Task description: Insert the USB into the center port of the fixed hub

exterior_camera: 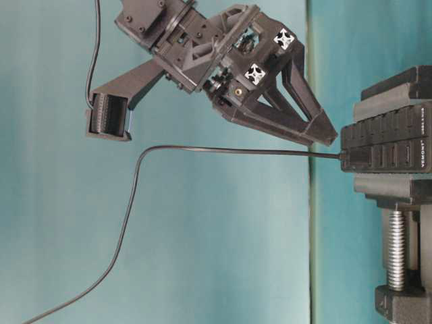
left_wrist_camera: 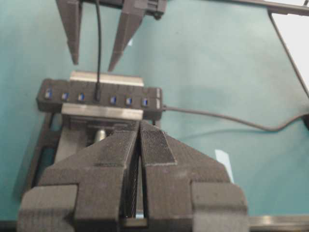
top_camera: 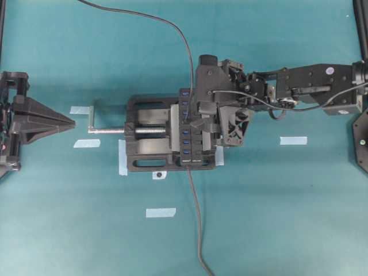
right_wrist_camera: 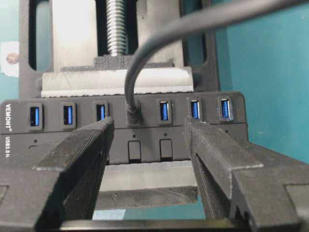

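The fixed hub [top_camera: 186, 144] lies clamped in a vise, its row of blue ports facing up. The USB [right_wrist_camera: 133, 108] sits plugged into the center port, with three blue slots on each side of it, and its thin cable [exterior_camera: 223, 150] rises away from the hub [exterior_camera: 385, 145]. My right gripper [right_wrist_camera: 148, 126] is open just above the hub [right_wrist_camera: 147, 137], one finger on each side of the plug and neither touching it. My left gripper [top_camera: 72, 122] is shut and empty, well off to the left. From the left wrist view the plug [left_wrist_camera: 97, 92] stands in the hub [left_wrist_camera: 128, 92] below the right gripper [left_wrist_camera: 94, 63].
The black vise [top_camera: 149, 156] has a silver screw and handle [top_camera: 106, 130] pointing at the left gripper. The hub's own dark cable [top_camera: 197, 230] runs toward the near edge. Pale tape strips [top_camera: 293, 140] lie around on the teal mat.
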